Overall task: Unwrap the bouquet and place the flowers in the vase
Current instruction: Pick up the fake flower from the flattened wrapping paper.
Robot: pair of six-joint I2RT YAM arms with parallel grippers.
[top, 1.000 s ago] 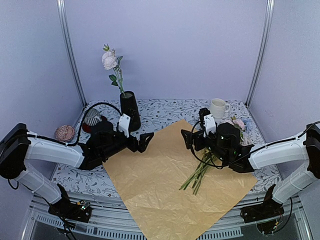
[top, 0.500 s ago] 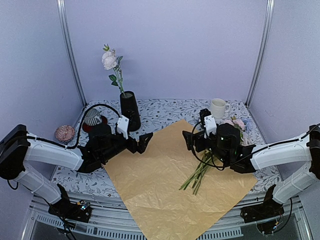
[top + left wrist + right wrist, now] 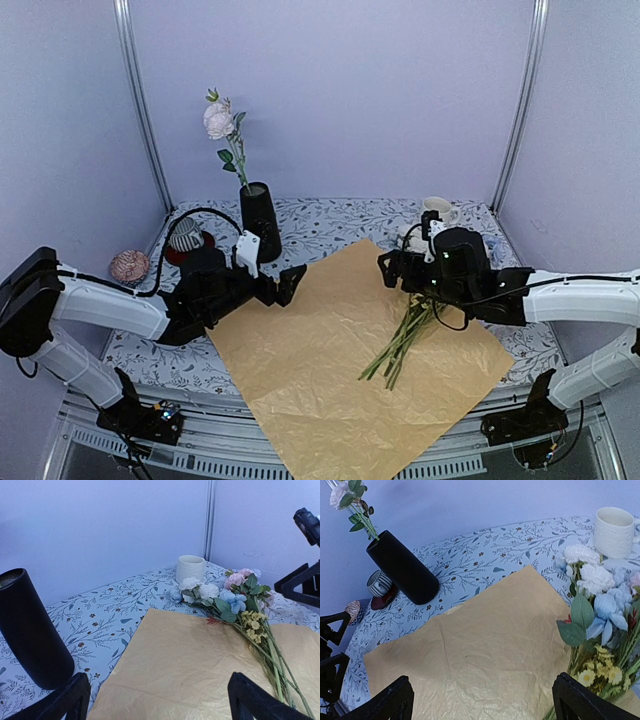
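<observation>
The bouquet lies undone: its tan paper (image 3: 330,350) is spread flat on the table. The flowers (image 3: 235,600) rest loose along the paper's right side, stems (image 3: 400,345) pointing to the near edge, blooms by the mug (image 3: 600,605). The black vase (image 3: 260,220) stands at the back left with one pale rose (image 3: 218,120) in it. My left gripper (image 3: 283,285) hovers open over the paper's left corner, near the vase (image 3: 30,630). My right gripper (image 3: 392,272) hangs open above the stems, nothing between its fingers (image 3: 484,692).
A white mug (image 3: 437,210) stands at the back right beside the blooms. A striped cup on a red base (image 3: 185,235) and a pinkish round object (image 3: 129,265) sit left of the vase. Metal posts and walls close in the back and sides.
My right arm has shifted slightly to the right, toward the mug, still open. The left arm has barely shifted. Paper, flowers and vase lie as before.
</observation>
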